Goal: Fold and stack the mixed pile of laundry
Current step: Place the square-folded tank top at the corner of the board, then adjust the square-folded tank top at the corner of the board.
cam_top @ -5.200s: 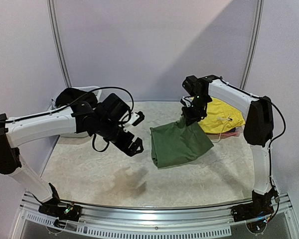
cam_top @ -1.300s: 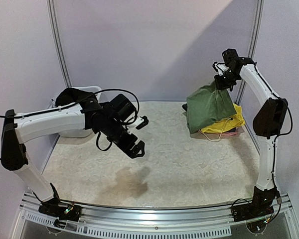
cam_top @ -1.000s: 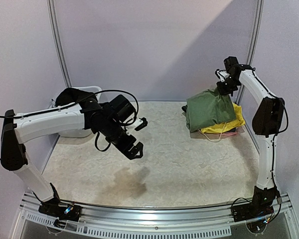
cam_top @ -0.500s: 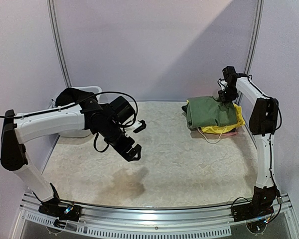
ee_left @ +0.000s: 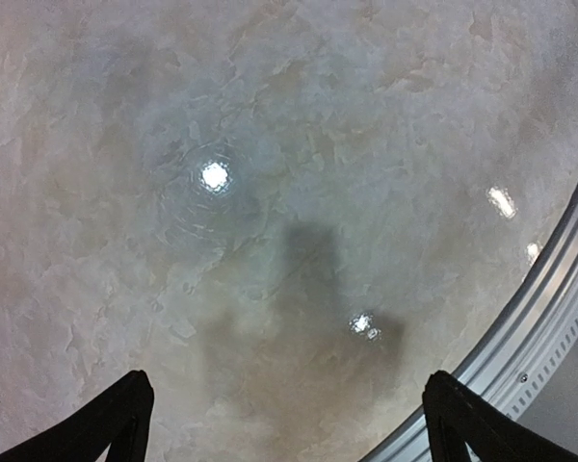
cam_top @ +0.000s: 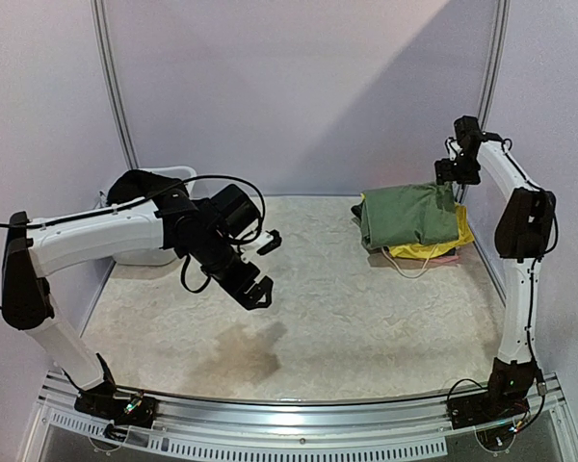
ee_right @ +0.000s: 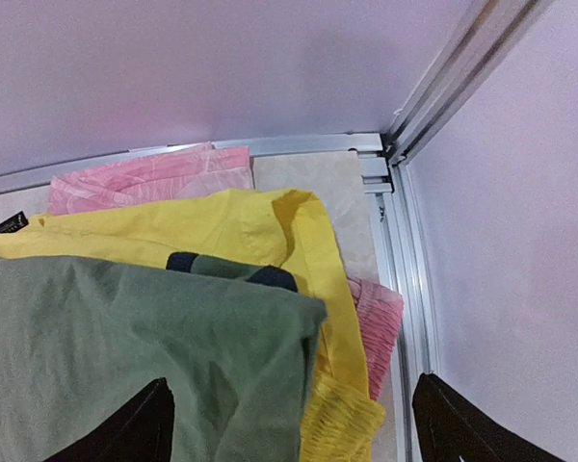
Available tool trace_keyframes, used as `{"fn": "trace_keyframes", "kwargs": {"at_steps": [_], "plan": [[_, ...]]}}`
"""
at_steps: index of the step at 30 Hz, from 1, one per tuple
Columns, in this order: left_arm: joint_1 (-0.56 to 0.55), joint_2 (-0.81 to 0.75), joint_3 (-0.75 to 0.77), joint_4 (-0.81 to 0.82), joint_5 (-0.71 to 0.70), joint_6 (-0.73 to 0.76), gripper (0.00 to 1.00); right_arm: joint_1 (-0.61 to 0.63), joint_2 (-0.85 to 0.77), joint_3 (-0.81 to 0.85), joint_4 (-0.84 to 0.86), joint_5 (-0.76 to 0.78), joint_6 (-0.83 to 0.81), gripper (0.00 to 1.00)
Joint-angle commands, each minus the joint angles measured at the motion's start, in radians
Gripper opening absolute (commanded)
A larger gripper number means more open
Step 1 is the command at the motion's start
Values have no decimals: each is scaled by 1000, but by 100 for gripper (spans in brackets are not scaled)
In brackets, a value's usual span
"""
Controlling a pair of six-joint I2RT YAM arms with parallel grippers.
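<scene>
The right gripper (cam_top: 450, 171) has let go of the green shirt (cam_top: 409, 216) and risen above its far right corner, jaws now wide apart. The shirt, hanging from it a second ago, lies folded on the yellow garment (cam_top: 433, 248) and a pink garment (ee_right: 144, 178) at the far right of the table (cam_top: 347, 318). The left gripper (cam_top: 254, 294) stays open over the tabletop.

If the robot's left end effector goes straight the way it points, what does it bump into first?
Probably the bare table. The open left end effector points down at it, and its wrist view shows nothing in between.
</scene>
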Motion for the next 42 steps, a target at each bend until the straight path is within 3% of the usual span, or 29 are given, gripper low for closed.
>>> {"fn": "trace_keyframes", "kwargs": {"at_steps": [1, 5, 10, 15, 25, 36, 42], "plan": [[14, 16, 35, 37, -12, -17, 100, -22, -124, 14, -134, -63, 84, 89], [14, 21, 39, 76, -8, -37, 100, -28, -221, -154, -185, -165, 184, 90], [14, 25, 31, 121, -8, -52, 100, -32, -465, -562, -48, -372, 326, 82], [14, 19, 13, 149, -8, -63, 99, -34, -601, -801, 37, -443, 408, 76], [7, -22, -29, 167, -14, -87, 100, -51, -570, -862, 77, -370, 398, 67], [2, -69, -75, 161, -43, -104, 100, -87, -466, -831, 99, -355, 390, 64], [2, -63, -70, 155, -42, -102, 100, -87, -419, -820, 115, -385, 387, 49]]}}
